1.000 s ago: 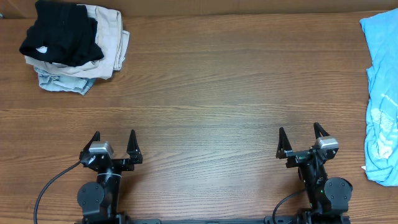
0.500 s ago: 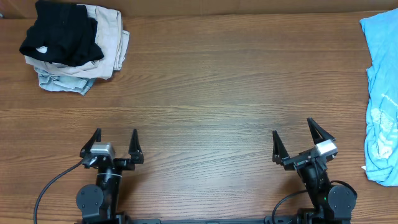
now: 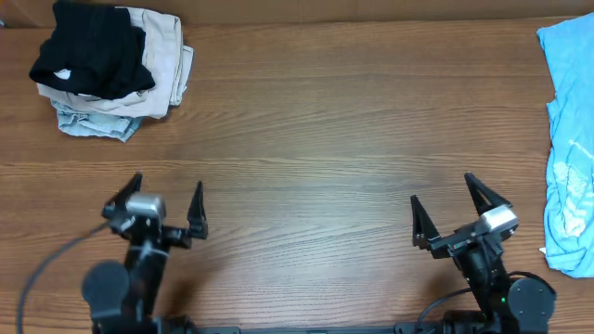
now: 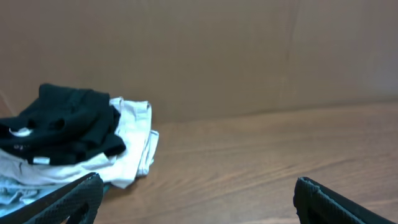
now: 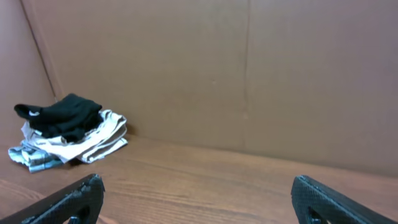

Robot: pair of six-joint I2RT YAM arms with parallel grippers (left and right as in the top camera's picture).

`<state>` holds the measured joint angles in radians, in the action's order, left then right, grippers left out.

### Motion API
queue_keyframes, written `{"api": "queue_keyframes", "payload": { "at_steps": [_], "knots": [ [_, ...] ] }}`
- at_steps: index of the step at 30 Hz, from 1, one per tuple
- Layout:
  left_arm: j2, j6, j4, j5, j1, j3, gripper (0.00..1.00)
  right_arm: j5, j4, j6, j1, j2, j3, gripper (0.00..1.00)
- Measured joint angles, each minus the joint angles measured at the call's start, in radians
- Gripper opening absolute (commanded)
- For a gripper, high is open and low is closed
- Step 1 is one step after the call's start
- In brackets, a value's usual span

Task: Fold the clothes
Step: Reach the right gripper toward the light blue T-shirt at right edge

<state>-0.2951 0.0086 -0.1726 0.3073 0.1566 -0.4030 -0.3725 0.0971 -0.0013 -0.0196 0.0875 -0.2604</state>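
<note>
The light sky-blue T-shirt (image 3: 568,139) lies crumpled at the far right edge of the table, partly cut off by the overhead view. My left gripper (image 3: 165,198) is open and empty near the front left. My right gripper (image 3: 452,202) is open and empty near the front right, well left of the shirt. Both wrist views show open fingertips, the left gripper (image 4: 198,198) and the right gripper (image 5: 198,196), over bare wood. The shirt is out of both wrist views.
A stack of folded garments, black (image 3: 91,48) on top of beige (image 3: 162,56) and pale denim (image 3: 88,121), sits at the back left corner. It also shows in the left wrist view (image 4: 62,134) and the right wrist view (image 5: 65,127). A brown cardboard wall (image 5: 249,74) stands behind the table.
Both arms have shifted. The left gripper has moved up and turned. The right gripper has moved slightly right and toward the front.
</note>
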Motion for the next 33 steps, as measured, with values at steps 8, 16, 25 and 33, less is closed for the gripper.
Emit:
{"api": "queue_keyframes", "payload": {
  "at_steps": [8,16,25,33],
  "knots": [
    [-0.456,0.034,-0.282,0.016,0.000,-0.390,1.00,0.122,0.190,-0.003,0.000,0.259,-0.239,1.00],
    [-0.793,0.051,-0.436,0.015,0.000,-0.663,1.00,0.300,0.341,-0.003,0.000,0.646,-0.462,1.00],
    [-0.959,0.051,-0.426,0.016,0.000,-0.690,1.00,0.296,0.367,0.044,0.000,1.123,-0.598,1.00],
    [-1.002,0.050,-0.399,0.042,0.000,-0.690,1.00,0.209,0.231,0.135,-0.022,1.281,-0.598,0.99]
  ]
}}
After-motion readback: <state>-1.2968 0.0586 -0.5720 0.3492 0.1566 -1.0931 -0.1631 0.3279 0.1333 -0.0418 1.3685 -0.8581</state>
